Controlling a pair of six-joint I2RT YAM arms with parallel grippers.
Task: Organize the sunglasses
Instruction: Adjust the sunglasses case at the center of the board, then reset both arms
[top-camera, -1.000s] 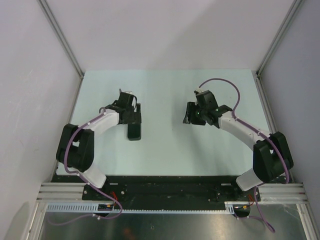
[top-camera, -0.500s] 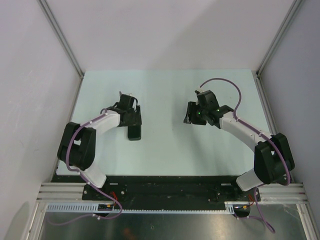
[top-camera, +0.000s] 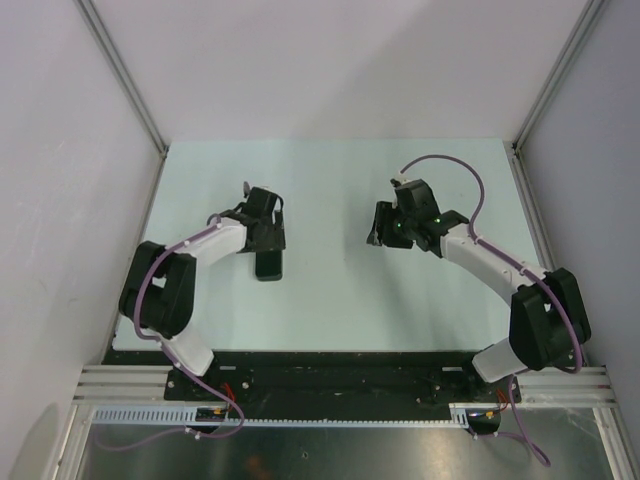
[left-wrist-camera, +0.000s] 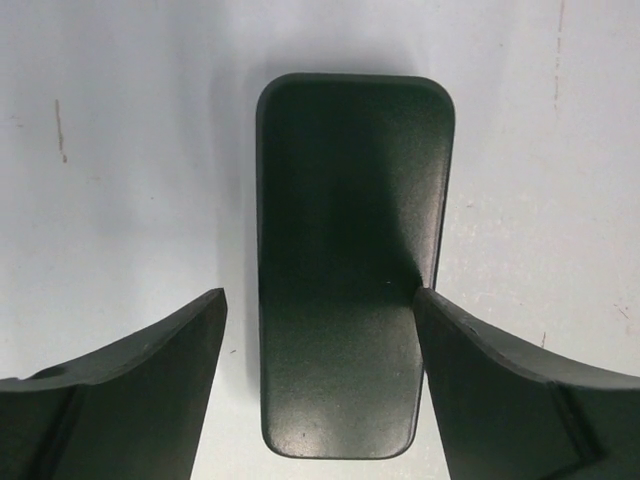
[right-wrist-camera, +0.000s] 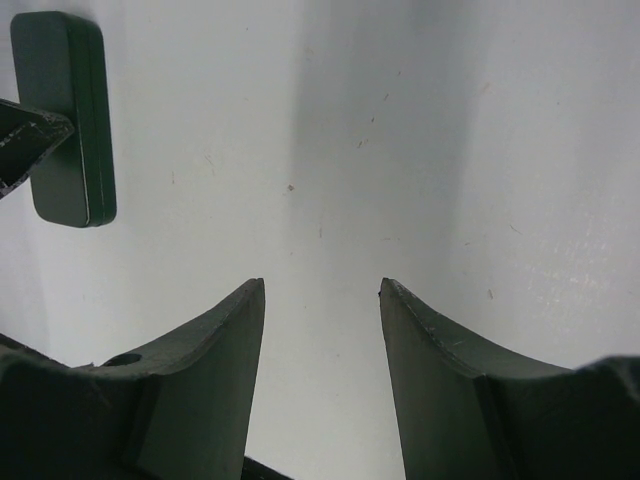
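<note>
One black oblong case (left-wrist-camera: 350, 200) lies flat on the left half of the pale desk (top-camera: 330, 300), about midway between its near and far edges, with its long side running near to far. It is the only loose thing in view. The sunglasses show in none of the three views, so where they are cannot be told.

There are two arms, each with one claw. The left claw (left-wrist-camera: 318, 295) hangs low over the middle of the case, its two fingers spread wide to either side. The right-hand finger (left-wrist-camera: 480, 370) lies against the case's edge and the left-hand one stands just clear of it, so the case is straddled, not clamped. The right claw (right-wrist-camera: 320, 285) hovers over bare desk on the right half, well apart from the case, with its two fingers partly spread and nothing between them.
</note>
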